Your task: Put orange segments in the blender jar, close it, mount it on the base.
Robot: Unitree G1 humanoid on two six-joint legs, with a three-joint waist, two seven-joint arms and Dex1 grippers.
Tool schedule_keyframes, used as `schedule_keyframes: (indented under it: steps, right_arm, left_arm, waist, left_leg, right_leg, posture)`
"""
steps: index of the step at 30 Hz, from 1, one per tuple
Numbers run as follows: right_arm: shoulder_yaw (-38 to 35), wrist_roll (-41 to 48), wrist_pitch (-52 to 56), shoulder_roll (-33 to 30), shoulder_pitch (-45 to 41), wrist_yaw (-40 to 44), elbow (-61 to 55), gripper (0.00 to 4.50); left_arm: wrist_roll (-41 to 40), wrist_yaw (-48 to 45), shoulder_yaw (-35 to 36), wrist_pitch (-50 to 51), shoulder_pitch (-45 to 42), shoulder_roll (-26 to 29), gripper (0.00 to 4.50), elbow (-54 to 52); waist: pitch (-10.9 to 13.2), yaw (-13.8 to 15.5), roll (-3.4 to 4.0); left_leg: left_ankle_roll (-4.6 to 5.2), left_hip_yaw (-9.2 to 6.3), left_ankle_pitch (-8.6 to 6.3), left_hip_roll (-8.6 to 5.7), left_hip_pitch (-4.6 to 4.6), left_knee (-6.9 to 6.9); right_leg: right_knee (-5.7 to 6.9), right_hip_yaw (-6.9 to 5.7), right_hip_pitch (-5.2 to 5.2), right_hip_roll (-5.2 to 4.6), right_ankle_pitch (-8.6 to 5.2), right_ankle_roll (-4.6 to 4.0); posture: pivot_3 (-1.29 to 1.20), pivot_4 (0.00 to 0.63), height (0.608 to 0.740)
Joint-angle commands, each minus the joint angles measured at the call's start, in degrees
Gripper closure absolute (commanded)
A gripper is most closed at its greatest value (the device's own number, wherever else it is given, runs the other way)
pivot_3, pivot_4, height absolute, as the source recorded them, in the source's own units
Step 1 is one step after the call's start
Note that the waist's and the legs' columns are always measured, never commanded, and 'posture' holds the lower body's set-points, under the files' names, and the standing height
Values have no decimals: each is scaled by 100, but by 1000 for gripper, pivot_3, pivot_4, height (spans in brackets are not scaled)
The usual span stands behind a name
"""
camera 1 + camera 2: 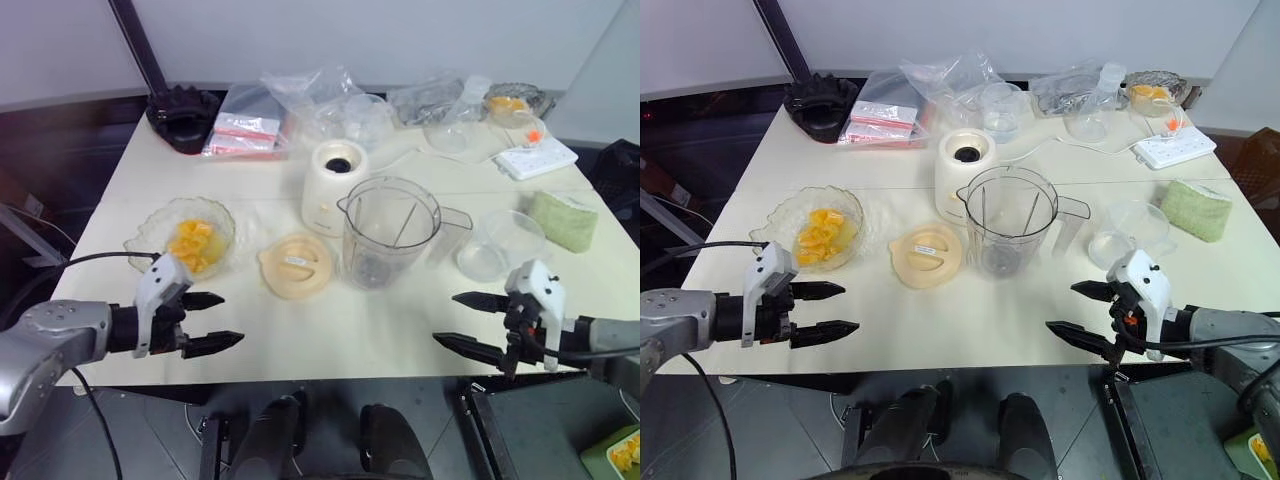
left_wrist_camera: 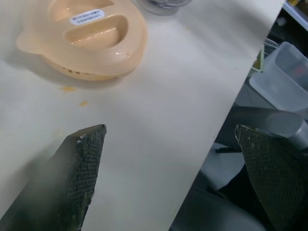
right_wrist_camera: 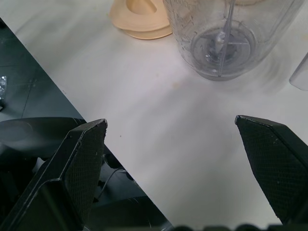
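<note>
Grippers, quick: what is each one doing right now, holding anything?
Left gripper: open, holding nothing, over the table's near edge.
Right gripper: open, holding nothing, also at the near edge.

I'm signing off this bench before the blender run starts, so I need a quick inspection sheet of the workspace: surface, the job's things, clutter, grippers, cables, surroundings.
Surface: cream table, a few small orange specks near the lid.
Job's things: orange segments in a scalloped glass dish; blender jar upright, open, no fruit inside; base behind it, socket bare; lid flat on the table.
Clutter: plastic bags, clear bowl, green sponge, black ridged object, second dish of fruit.
Grippers: left gripper and right gripper both open, holding nothing, at the near edge.
Cables: white cord to a power strip.
Surroundings: dark floor, pale wall.
</note>
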Motion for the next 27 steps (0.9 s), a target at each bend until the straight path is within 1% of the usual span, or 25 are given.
schedule_keyframes:
  steps: [1,18,22,27]
  right_arm:
    - [-19,-6,-95,-21,-38,21,-64,34]
    - [170,-66,-197,27,-112,-41,-18,34]
    - [260,-109,-231,71,-148,-96,-1,34]
    - [336,-120,-224,127,-210,-185,-20,34]
  left_arm:
    - [289,-56,-20,-307,45,84,0,-31]
    - [464,23,-86,-352,-194,-114,0,201]
    - [736,119,-213,-451,-217,-101,0,283]
    - [896,442,-180,-478,-394,-296,0,413]
  waist:
    - [0,0,0]
    - [0,1,0]
    - [0,1,-1]
    - [-1,2,-1]
  left_leg:
    - [0,0,0,0,0,0]
    - [0,2,0,0,8,1]
    - [0,2,0,0,9,1]
    - [0,2,0,0,10,1]
  right_leg:
    - [0,0,0,0,0,0]
    - [2,0,6,1,1,1]
    - [2,0,7,1,1,1]
    - [3,0,7,1,1,1]
  posture:
    - [0,150,740]
    - [0,150,740]
    - [0,150,740]
    - [0,150,740]
